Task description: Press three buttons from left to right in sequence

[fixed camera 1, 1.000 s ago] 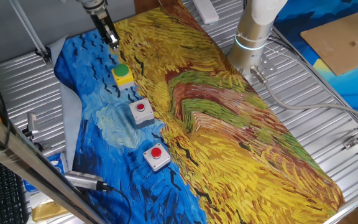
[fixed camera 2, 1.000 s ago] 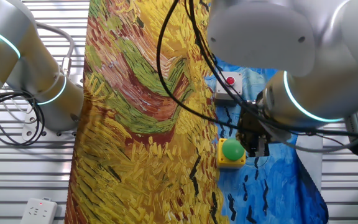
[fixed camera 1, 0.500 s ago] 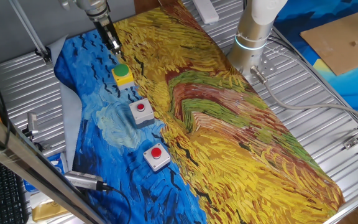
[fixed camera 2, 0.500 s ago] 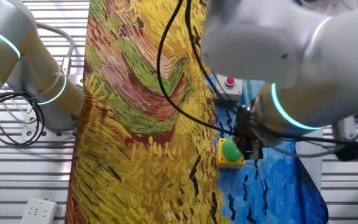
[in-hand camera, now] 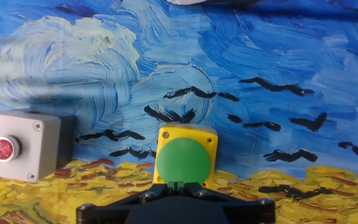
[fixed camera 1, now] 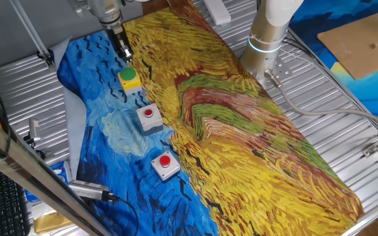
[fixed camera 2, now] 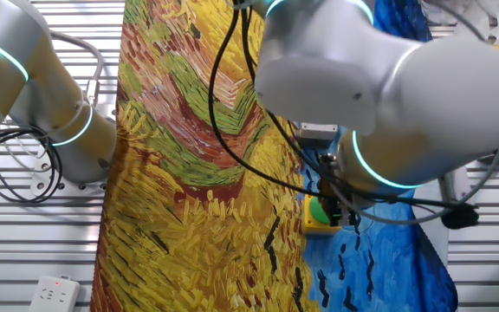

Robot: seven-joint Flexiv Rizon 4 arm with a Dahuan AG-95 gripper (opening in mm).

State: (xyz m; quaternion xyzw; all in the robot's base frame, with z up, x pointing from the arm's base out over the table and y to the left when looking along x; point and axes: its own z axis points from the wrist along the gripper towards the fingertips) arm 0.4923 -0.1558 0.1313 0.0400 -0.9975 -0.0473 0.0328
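The green button (fixed camera 1: 129, 75) on its yellow base is the far one of three in a row on the blue part of the painted cloth. Two red buttons on grey bases follow: the middle one (fixed camera 1: 149, 115) and the near one (fixed camera 1: 165, 162). My gripper (fixed camera 1: 125, 54) hangs just above and behind the green button, apart from it. In the hand view the green cap (in-hand camera: 182, 159) sits right in front of my fingertips (in-hand camera: 180, 185), which touch each other and hold nothing. One red button (in-hand camera: 4, 148) shows at the left. In the other fixed view the arm hides most of the green button (fixed camera 2: 320, 211).
The painted cloth (fixed camera 1: 254, 144) covers the table's middle, yellow on one side, blue on the other. A second robot's base (fixed camera 1: 266, 46) stands at the cloth's far edge. A metal cylinder with a cable (fixed camera 1: 87, 191) lies at the near left corner.
My gripper has moved down and toward the green button; in the other fixed view the arm now covers more of it. The buttons have not moved.
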